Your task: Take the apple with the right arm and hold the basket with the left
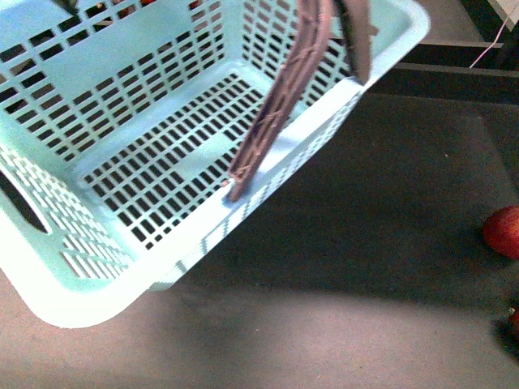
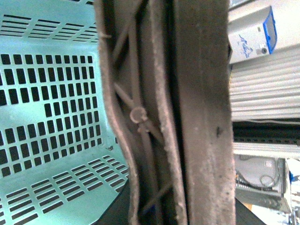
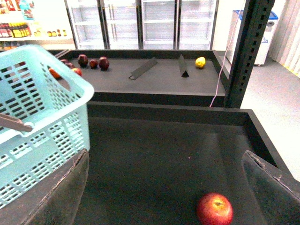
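The pale aqua basket (image 1: 122,121) hangs tilted over the left half of the dark tray, and its brownish lattice handle (image 1: 280,105) rises to the top of the front view. My left gripper (image 2: 183,140) is shut on that handle (image 2: 136,117); the basket's slotted wall (image 2: 47,93) shows beside it. The red apple (image 1: 504,231) lies on the tray at the far right edge of the front view. In the right wrist view the apple (image 3: 214,209) lies between my right gripper's (image 3: 161,197) wide-open fingers (image 3: 274,187), nearer one pad. The basket (image 3: 37,117) is off to the side.
The tray has a raised black rim (image 3: 262,136). Behind it a black shelf holds several dark red fruits (image 3: 93,62), a yellow fruit (image 3: 200,62) and two black dividers (image 3: 143,69). A black perforated post (image 3: 246,51) stands by the tray's far corner.
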